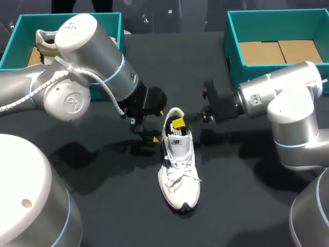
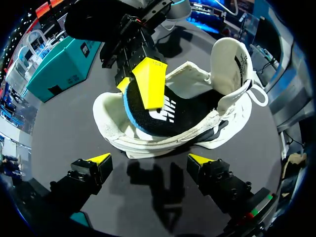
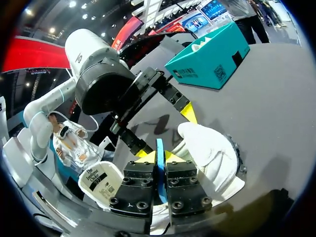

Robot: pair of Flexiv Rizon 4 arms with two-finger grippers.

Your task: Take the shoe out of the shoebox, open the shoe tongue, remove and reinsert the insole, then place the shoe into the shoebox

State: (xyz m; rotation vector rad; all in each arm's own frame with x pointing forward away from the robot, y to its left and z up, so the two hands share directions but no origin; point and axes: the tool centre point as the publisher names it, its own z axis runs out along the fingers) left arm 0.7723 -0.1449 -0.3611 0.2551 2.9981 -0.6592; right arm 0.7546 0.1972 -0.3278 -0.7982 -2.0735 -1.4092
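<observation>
White shoe (image 1: 180, 172) stands upright on the dark table (image 1: 118, 206) between the two arms, toe toward the robot, heel away. It is outside both boxes. The tongue (image 2: 231, 58) is pulled up, clear of the opening.

Right end effector (image 3: 159, 158) is over the heel opening, clenched on the insole (image 2: 148, 116). Both yellow fingers press its blue-edged heel end from two sides. That end is raised above the collar. The forward part runs down into the shoe and is hidden there, so I cannot tell how far it is seated.

Left end effector (image 2: 150, 159) is released, fingers spread wide, just beside the heel end of the shoe and touching nothing. In the head view both of its yellow tips show.

Left shoebox (image 1: 13, 49), teal, sits at the far left corner, largely covered by the left arm. A second shoe (image 1: 45, 43) shows inside it, only in part.

Right shoebox (image 1: 234, 49), teal, is at the far right, cut off by the frame edge, with brown cardboard (image 1: 280, 51) on its floor.
</observation>
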